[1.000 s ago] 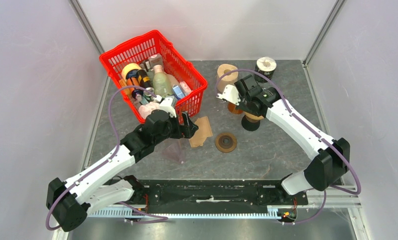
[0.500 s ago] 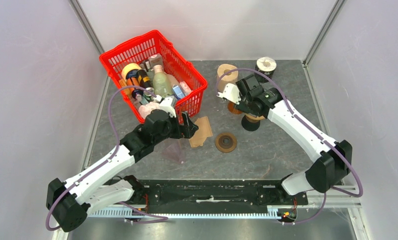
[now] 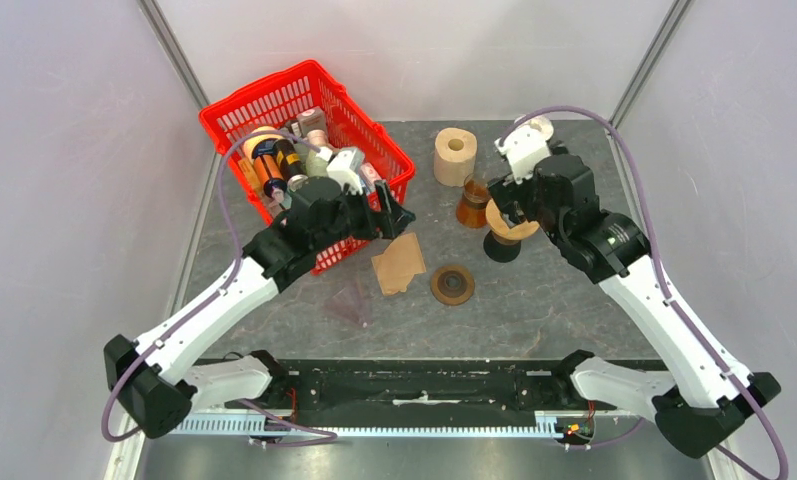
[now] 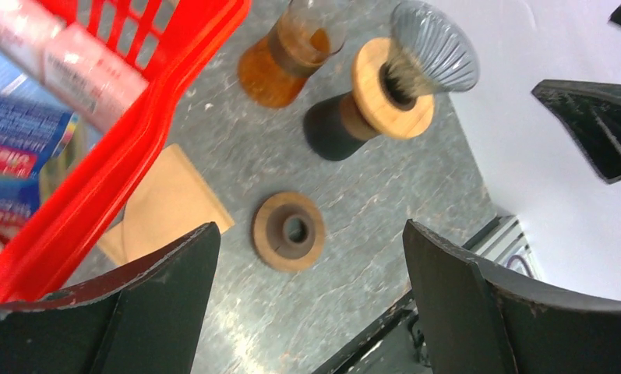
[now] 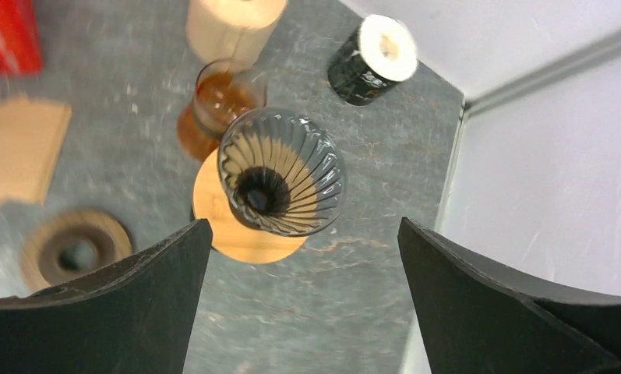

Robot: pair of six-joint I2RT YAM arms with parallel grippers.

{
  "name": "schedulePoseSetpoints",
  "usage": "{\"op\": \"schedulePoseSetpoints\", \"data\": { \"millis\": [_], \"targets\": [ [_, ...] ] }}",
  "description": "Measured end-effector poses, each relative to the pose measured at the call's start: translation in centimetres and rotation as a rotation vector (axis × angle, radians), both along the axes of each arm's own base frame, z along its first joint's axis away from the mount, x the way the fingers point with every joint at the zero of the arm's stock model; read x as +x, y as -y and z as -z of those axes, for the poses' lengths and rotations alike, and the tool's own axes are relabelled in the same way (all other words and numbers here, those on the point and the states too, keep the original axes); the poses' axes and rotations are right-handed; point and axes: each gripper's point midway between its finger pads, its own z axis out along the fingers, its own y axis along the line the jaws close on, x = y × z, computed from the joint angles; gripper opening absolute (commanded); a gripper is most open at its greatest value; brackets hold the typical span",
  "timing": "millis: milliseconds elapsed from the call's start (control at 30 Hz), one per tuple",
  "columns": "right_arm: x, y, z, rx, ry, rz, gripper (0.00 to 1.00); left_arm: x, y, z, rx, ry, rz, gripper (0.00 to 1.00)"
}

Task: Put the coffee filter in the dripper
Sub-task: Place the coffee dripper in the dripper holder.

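— Task done?
— Not yet: coffee filter flat on worktop near basket; dripper empty, to its right. My left gripper, right gripper both spread, holding nothing.

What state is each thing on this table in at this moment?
dripper: upright, empty, no filter inside
red basket: packed with bottles and packs
coffee filter: lying flat on the table beside the red basket, not held
wooden ring: lying flat
amber glass: upright beside the dripper
left gripper: open, empty
right gripper: open, empty, above the dripper
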Motion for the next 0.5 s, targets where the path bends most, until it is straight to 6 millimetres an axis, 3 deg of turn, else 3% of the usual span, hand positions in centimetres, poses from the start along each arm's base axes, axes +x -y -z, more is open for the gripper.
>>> {"op": "schedulePoseSetpoints", "data": {
  "millis": [233, 400, 500],
  "targets": [
    [0.5, 3.1, -1.0, 0.341, 0.097, 0.417, 0.97, 3.8, 4.3, -4.0, -0.026, 0.024, 0.052, 0.94],
    [1.0, 5.4, -0.4, 0.513, 0.121, 0.616, 0.97, 7.1, 7.7, -4.6, -0.002, 0.011, 0.086, 0.94],
    [1.3, 6.7, 1.5, 0.583, 0.086, 0.697, 0.97, 8.8, 9.6, -4.0, 0.017, -0.009, 0.112, 0.94]
  ]
}}
